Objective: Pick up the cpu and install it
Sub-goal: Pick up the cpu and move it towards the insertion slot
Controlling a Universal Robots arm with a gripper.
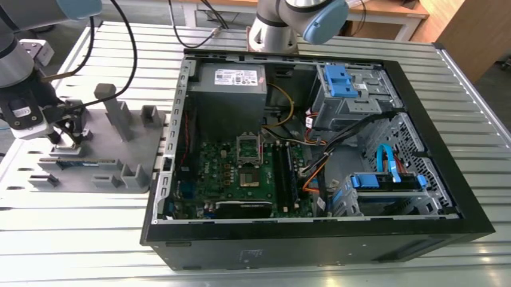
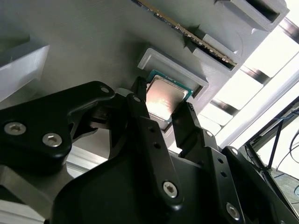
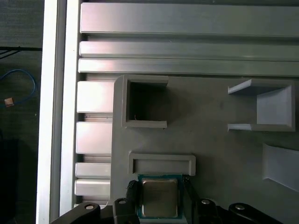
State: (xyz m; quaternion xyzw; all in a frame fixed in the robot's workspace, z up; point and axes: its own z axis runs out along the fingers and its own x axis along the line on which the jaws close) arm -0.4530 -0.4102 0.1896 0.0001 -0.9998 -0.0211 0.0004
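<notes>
On the exterior view's left, over the grey fixture tray (image 1: 112, 146) on the slatted table (image 1: 80, 239): shows the gripper (image 1: 67, 142) poised low at a shallow walled pocket (image 3: 161, 163). Finds the cpu (image 3: 160, 198) there in both wrist views, lying flat, metal top up, one edge close to the pocket wall, bracketed on two opposite sides by the gripper. Judges it clamped, not merely straddled. Judges the chip not yet lifted, being level in its seat. Probably uses the pocket to fix the chip's position and heading for a square approach. Leaves the open computer case (image 1: 447, 222) well apart on the exterior view's right, with the motherboard (image 1: 227, 170) exposed and its socket (image 1: 251, 149) facing up, reachable from above.
</notes>
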